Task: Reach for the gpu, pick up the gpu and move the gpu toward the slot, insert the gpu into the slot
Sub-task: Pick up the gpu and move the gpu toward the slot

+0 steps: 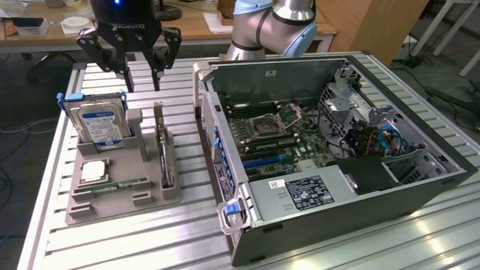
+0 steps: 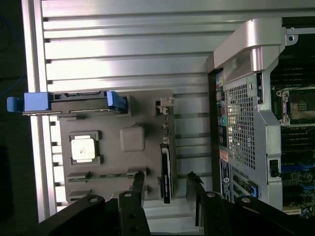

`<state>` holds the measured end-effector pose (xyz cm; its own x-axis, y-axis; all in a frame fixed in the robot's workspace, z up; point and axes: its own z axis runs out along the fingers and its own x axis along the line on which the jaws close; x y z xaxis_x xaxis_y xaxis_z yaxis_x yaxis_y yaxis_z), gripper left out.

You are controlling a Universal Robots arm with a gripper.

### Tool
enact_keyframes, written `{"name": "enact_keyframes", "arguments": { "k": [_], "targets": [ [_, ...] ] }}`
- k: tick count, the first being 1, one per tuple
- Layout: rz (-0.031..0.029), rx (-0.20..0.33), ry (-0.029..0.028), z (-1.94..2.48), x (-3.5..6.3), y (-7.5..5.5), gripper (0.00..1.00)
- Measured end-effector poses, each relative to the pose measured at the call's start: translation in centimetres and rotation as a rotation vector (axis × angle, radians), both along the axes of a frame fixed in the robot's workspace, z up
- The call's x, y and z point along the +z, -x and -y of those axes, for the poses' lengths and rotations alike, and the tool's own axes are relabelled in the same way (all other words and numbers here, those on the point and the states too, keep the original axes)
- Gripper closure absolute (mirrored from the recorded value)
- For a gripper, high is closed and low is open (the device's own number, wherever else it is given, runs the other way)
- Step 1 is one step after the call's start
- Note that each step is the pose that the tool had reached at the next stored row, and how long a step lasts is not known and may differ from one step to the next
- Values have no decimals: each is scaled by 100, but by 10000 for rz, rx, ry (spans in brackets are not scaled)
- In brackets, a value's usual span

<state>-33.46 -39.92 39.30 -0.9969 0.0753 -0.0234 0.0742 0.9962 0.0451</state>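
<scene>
The gpu [image 1: 165, 162] is a thin black card standing on edge in a groove of the grey holder [image 1: 120, 209]; its silver bracket end points to the far side. My gripper [image 1: 143, 84] hangs above the far end of the holder, open, with nothing between its fingers. In the wrist view the two fingertips [image 2: 139, 175] stand on either side of the gpu [image 2: 166, 169], well above it. The slot [image 1: 262, 161] is a long blue connector on the motherboard inside the open computer case [image 1: 420, 185].
On the holder also stand a silver hard drive [image 1: 101, 125] with a blue label, a square processor chip [image 1: 94, 170] and a green memory stick [image 1: 112, 184]. The case wall [image 1: 206, 112] rises just beside the holder. The ribbed aluminium table [image 1: 150, 247] runs under everything.
</scene>
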Motion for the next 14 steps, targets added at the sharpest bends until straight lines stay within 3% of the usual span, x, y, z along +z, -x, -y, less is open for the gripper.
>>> {"name": "enact_keyframes", "arguments": {
  "k": [1, 2, 7, 11, 12, 14],
  "targets": [
    [0, 19, 1, 0, 0, 0, 59],
    [-2, 136, 1, 0, 0, 1, 53],
    [-3, 771, 1, 13, -21, 0, 53],
    [-5, 779, 1, 179, -93, 0, 53],
    [-3, 779, 1, 204, -111, -1, 53],
    [-3, 778, 1, 207, -147, 1, 53]
  ]
}}
